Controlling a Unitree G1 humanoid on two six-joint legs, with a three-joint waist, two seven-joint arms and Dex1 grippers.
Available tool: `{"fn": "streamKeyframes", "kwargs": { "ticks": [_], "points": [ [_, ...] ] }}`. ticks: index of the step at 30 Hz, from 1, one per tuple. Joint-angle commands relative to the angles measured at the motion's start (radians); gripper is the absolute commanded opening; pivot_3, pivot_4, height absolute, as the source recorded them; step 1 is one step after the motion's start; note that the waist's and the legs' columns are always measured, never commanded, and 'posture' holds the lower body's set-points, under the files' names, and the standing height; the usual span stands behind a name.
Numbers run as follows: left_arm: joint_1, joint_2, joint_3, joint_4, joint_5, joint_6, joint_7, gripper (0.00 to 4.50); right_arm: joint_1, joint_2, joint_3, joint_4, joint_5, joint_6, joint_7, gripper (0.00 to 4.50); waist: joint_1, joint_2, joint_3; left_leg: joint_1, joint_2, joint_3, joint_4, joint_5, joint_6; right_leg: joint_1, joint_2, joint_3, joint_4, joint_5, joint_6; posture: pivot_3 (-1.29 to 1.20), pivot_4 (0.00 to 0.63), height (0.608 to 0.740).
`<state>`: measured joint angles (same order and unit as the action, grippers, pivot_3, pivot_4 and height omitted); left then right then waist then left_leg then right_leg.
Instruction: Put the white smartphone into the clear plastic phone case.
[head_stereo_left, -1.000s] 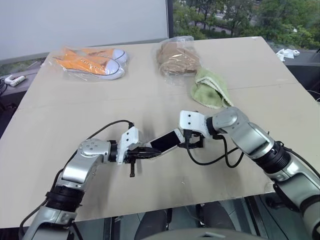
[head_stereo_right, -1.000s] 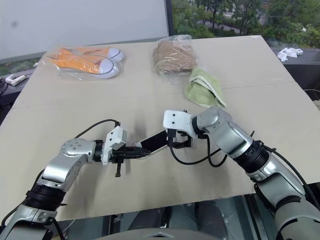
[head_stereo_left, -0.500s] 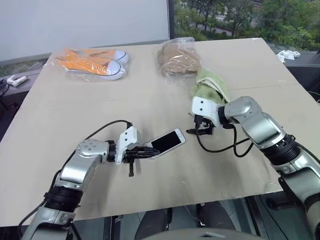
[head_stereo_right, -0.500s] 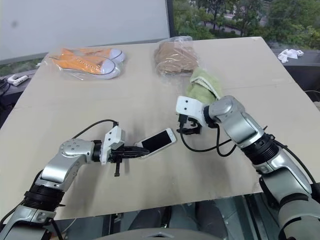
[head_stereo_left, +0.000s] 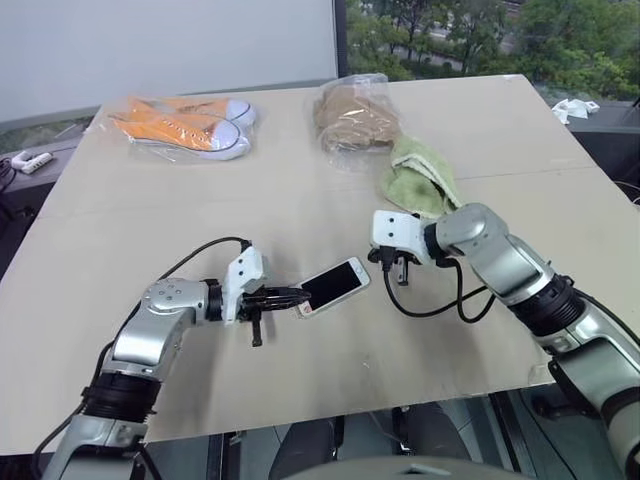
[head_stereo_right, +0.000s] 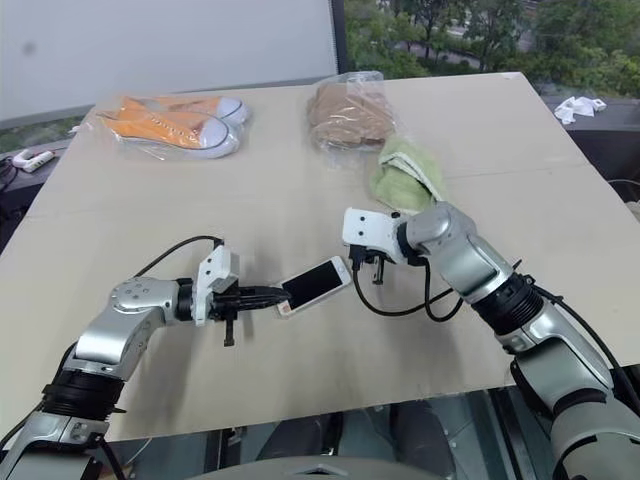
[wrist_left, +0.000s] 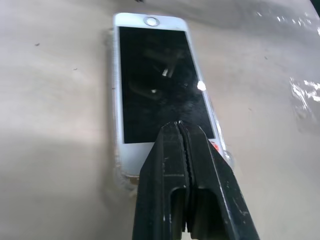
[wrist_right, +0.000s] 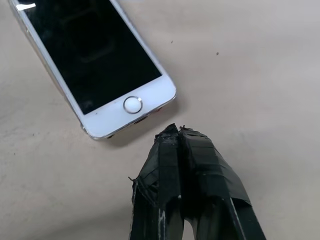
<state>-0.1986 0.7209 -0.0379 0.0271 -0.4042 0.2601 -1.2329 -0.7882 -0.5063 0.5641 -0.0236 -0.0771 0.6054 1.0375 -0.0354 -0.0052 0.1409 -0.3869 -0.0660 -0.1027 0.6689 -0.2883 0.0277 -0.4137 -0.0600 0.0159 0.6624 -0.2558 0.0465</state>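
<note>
The white smartphone (head_stereo_left: 335, 284) lies screen up on the table, a little in front of its middle. In the left wrist view a thin clear rim, the clear plastic phone case (wrist_left: 120, 170), shows around the phone's (wrist_left: 155, 85) near end. My left gripper (head_stereo_left: 297, 297) is shut, and its fingertips (wrist_left: 178, 127) rest on that end of the screen. I cannot tell whether it grips anything. My right gripper (head_stereo_left: 398, 278) is shut too, with its tip (wrist_right: 172, 129) a small gap away from the phone's (wrist_right: 95, 55) home-button end, not touching it.
Orange sneakers in a clear bag (head_stereo_left: 185, 125) lie at the back left. A brown item in a clear bag (head_stereo_left: 355, 115) and a green cloth (head_stereo_left: 420, 178) sit at the back centre. The table's front edge (head_stereo_left: 350, 400) runs just below the arms.
My right gripper let go of the phone's far end, drew back, then returned beside that end and shut. The phone stayed at the left gripper's tip.
</note>
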Motion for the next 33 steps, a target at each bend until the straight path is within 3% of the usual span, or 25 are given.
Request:
{"fn": "streamKeyframes", "kwargs": {
  "ticks": [1,9,25,33],
  "points": [
    [0.028,0.076,0.094,-0.097,-0.057,0.040,-0.016,0.00,0.000,-0.004,-0.003,-0.032,-0.013,-0.017,0.009,0.06,-0.002,0.000,0.000,0.000,0.000,0.000,0.000,0.000,0.000,0.000,0.000,0.000,0.000,0.000,0.000,0.00,0.150,0.740],
    [0.169,0.203,0.167,-0.097,-0.033,0.052,-0.040,0.00,0.004,0.010,0.004,-0.033,-0.026,-0.013,0.006,0.06,-0.002,0.001,0.001,0.001,0.000,0.000,-0.003,0.000,0.000,-0.001,0.000,0.001,-0.001,0.000,0.000,0.00,0.150,0.740],
    [0.030,0.086,0.001,-0.051,0.029,0.076,0.004,0.00,0.018,-0.001,0.007,-0.061,-0.047,0.019,0.016,0.06,0.003,0.001,0.001,0.001,0.000,0.000,-0.002,0.000,0.000,0.000,0.000,0.000,-0.001,0.000,0.000,0.00,0.150,0.740],
    [0.025,0.103,0.049,-0.046,0.000,0.077,-0.016,0.00,0.027,-0.011,0.005,-0.077,-0.052,0.036,0.013,0.06,0.001,0.000,0.001,0.001,0.000,-0.001,-0.001,0.000,0.000,0.000,0.000,0.000,-0.001,0.000,0.000,0.00,0.150,0.740]
  ]
}}
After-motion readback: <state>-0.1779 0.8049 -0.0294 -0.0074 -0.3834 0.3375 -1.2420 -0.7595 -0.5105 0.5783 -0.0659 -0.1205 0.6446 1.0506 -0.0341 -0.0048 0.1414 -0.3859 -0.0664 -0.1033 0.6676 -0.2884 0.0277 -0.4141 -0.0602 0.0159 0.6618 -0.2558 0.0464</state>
